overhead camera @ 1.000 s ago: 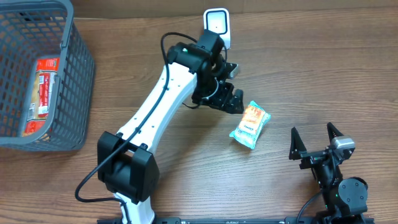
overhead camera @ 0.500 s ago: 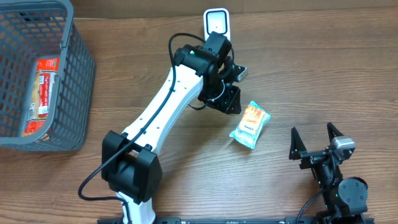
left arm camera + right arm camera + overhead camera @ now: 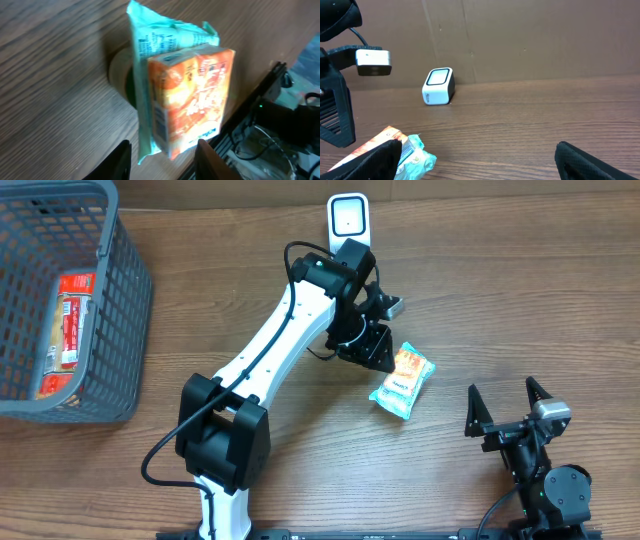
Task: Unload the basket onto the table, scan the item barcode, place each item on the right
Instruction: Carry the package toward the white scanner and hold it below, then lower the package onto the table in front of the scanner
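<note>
Fingers (image 3: 120, 162) of my left gripper (image 3: 164, 161) are above the snack packet (image 3: 185, 100), both dark tips near the bottom middle of my left wrist view. The orange printed face and the teal wrapper lie beyond them. The pads are neither pressing the packet nor flanking it. From overhead, the snack packet (image 3: 402, 381) lies slanted on the wooden table (image 3: 500, 280). Its orange end points up toward my left gripper (image 3: 383, 358) and its teal end points away. It looks flat on the surface, not lifted. The white scanner (image 3: 349, 218) stands at the far side of the table, just beyond my left wrist and apart from the packet. My right wrist view shows the scanner (image 3: 438, 86) upright against the brown backdrop. My right gripper (image 3: 505, 402) sits low on the right, well apart from the packet. Its jaws are spread wide and grasp nothing. A grey basket (image 3: 120, 330) sits at the far left of the table, with a red packet (image 3: 68, 330) lying inside it.
</note>
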